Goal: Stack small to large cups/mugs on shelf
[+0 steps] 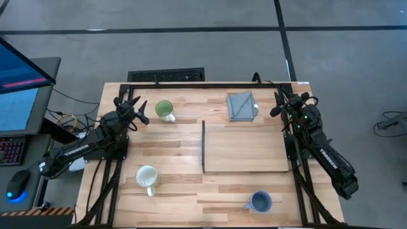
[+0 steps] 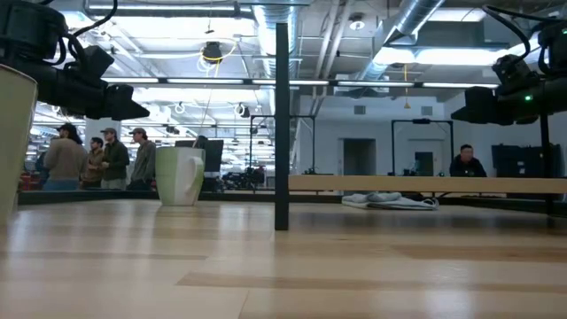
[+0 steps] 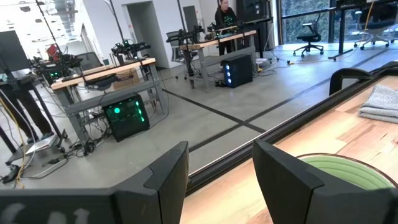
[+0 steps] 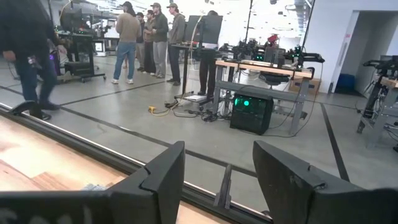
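- Nearest, at the table's front edge right of centre, the blue-grey mug stands upright, handle to the left.
- Left of it and slightly farther, the cream-white mug stands on the bare wooden table, handle toward the front.
- In the middle right lies the shelf, a light-wood board with its dark strip on the left short edge; no mug stands on it.
- The left gripper hangs above the far-left part of the table with its fingers spread and holding nothing; the green-lined mug stands just to its right.
- The right gripper hangs above the far-right corner, fingers likewise spread and empty.
- A folded grey cloth lies beyond the shelf, between the mug and the right gripper.
- Past the table, people stand in the workshop.
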